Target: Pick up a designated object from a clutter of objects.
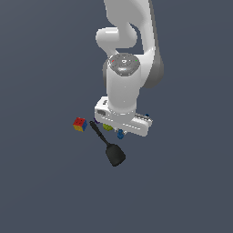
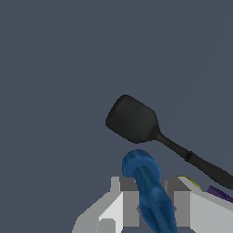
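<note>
The designated object [image 2: 148, 182], a small mid-blue piece, sits between the two grey fingers of my gripper [image 2: 151, 184], which press against its sides. In the exterior view the same blue piece [image 1: 120, 134] peeks out under the white hand, and the gripper [image 1: 121, 132] itself is mostly hidden by the hand. The clutter lies around it. The black spatula [image 1: 113, 152] [image 2: 134, 119] is just beside the blue piece. A yellow-green chunk [image 1: 107, 127] [image 2: 191, 181] and a purple bit [image 2: 220, 193] are partly covered by the hand.
A multicoloured puzzle cube [image 1: 80, 124] stands toward the exterior view's left of the hand. A tiny darker blue piece [image 1: 146, 115] shows at the hand's other end. The arm's white body [image 1: 125, 77] rises over the clutter. The floor is a plain dark grey.
</note>
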